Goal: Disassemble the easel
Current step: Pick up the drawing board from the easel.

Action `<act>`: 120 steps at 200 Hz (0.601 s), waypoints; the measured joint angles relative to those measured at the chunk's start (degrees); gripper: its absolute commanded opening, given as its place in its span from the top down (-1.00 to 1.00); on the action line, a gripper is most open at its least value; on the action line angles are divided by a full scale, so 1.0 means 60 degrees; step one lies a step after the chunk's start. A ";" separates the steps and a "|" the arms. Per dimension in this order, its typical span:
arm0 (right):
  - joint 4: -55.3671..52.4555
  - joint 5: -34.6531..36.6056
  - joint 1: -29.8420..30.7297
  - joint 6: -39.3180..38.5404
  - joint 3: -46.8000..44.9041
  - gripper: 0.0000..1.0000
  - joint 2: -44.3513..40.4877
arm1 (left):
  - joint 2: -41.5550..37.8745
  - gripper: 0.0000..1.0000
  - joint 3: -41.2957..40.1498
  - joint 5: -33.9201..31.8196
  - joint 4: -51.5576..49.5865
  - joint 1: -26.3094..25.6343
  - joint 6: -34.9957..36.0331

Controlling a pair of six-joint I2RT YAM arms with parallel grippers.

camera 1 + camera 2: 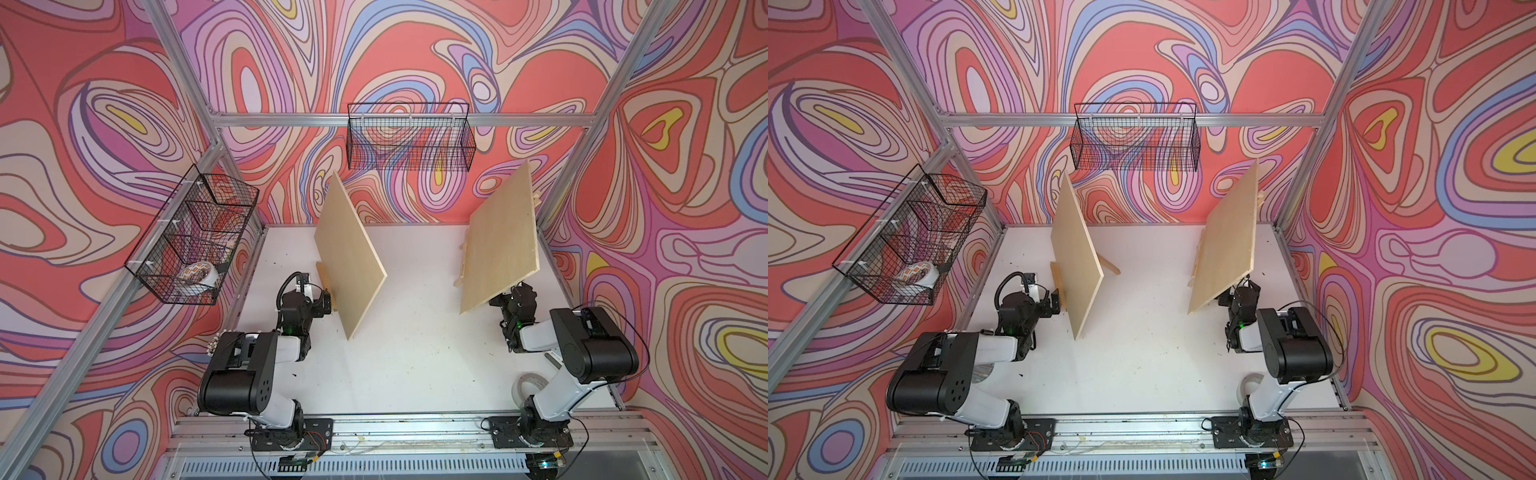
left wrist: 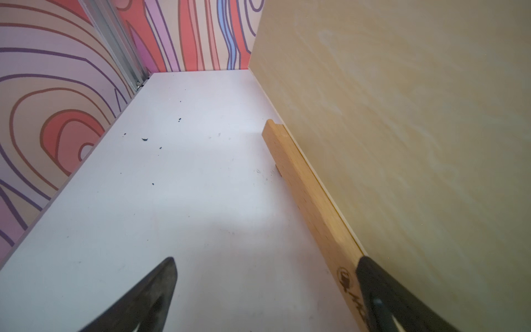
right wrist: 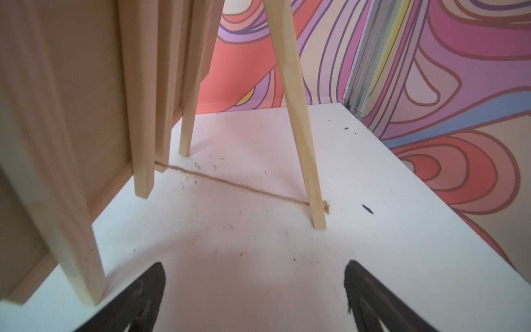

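Standing just beside left pincer [image 2: 267, 260]: an easel [image 2: 304, 186]

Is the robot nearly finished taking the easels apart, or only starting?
Only starting. Done: nothing yet; the left board and right board are both still mounted. In hand: nothing gripped; the left claw is open beside the wooden ledge, and the right claw is open near the rear leg. Left: probably lifting off both boards, then folding the legs.
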 measured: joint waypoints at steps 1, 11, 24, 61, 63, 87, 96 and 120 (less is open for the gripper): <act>0.0015 0.0004 0.0004 0.0000 -0.0033 -0.97 -0.0015 | -0.0029 -1.00 -0.0018 0.0000 -0.0004 -0.0004 0.0004; 0.0106 0.0117 0.0055 -0.0007 -0.0415 -0.97 -0.0375 | -0.0619 -1.00 -0.0229 0.0033 -0.0175 -0.0073 0.0073; -0.0073 0.0255 0.0149 -0.0015 -0.0739 -0.97 -0.1155 | -0.1515 -1.00 -0.0306 -0.0015 -0.0521 -0.0219 0.0131; -0.2885 0.0871 0.0240 0.0951 -0.0026 -0.97 -0.4535 | -0.3093 -1.00 0.0036 -0.0004 -0.1450 -0.0831 -0.0073; -0.3034 0.0896 0.0244 0.0984 0.0047 -0.97 -0.4652 | -0.3100 -1.00 0.0109 0.0025 -0.1570 -0.0856 -0.0124; -0.5053 0.1078 0.0233 0.1464 0.0922 -0.97 -0.5952 | -0.3060 -1.00 0.1217 0.0171 -0.3577 -0.0900 -0.0550; -0.5748 0.1078 0.0240 0.1632 0.1155 -0.97 -0.6247 | -0.3060 -1.00 0.1730 0.0237 -0.4207 -0.0914 -0.0685; -0.7584 0.1075 0.0240 0.1971 0.1745 -0.97 -0.6783 | -0.3129 -1.00 0.2852 0.0474 -0.5289 -0.1056 -0.1038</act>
